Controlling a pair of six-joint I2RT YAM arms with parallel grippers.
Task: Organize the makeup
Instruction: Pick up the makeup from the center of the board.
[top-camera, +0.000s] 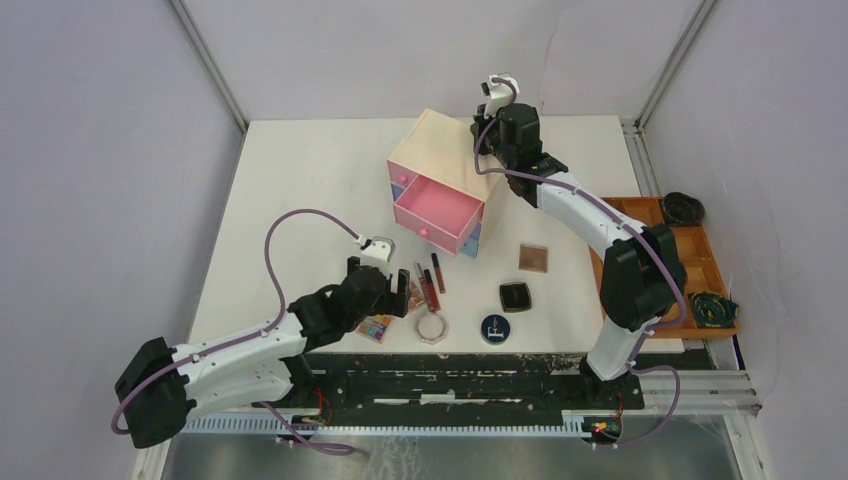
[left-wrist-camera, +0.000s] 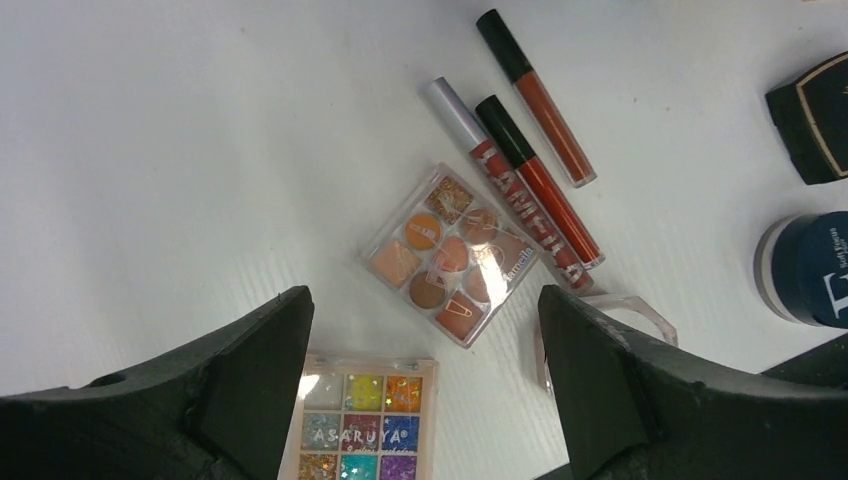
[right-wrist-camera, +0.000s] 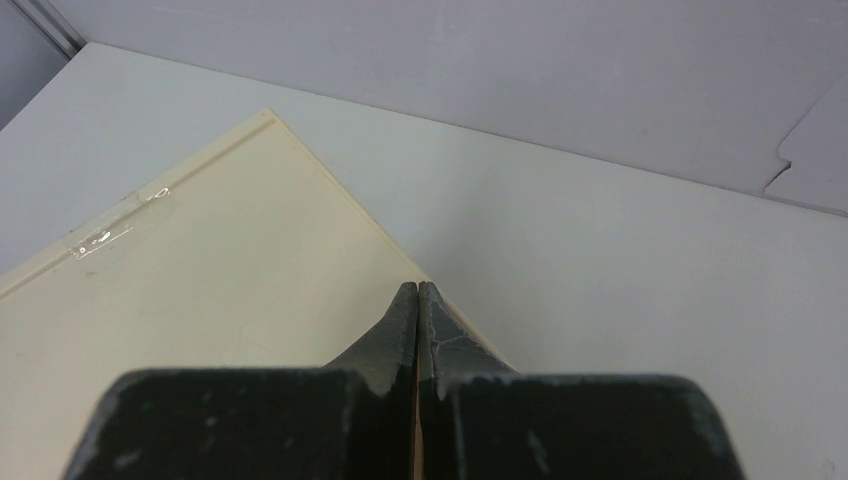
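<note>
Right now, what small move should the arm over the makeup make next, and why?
Probably lower the left gripper straight down onto the orange-toned palette. Its jaws stand wide open above the table, that palette lies flat between them in the wrist view, nothing is held, and the pink drawer already stands pulled out. The right gripper is shut at the box's top edge.

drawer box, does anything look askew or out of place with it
The drawer box sits skewed to the table edges, its pink drawer pulled out and seemingly empty. Nothing looks spilled or broken.
</note>
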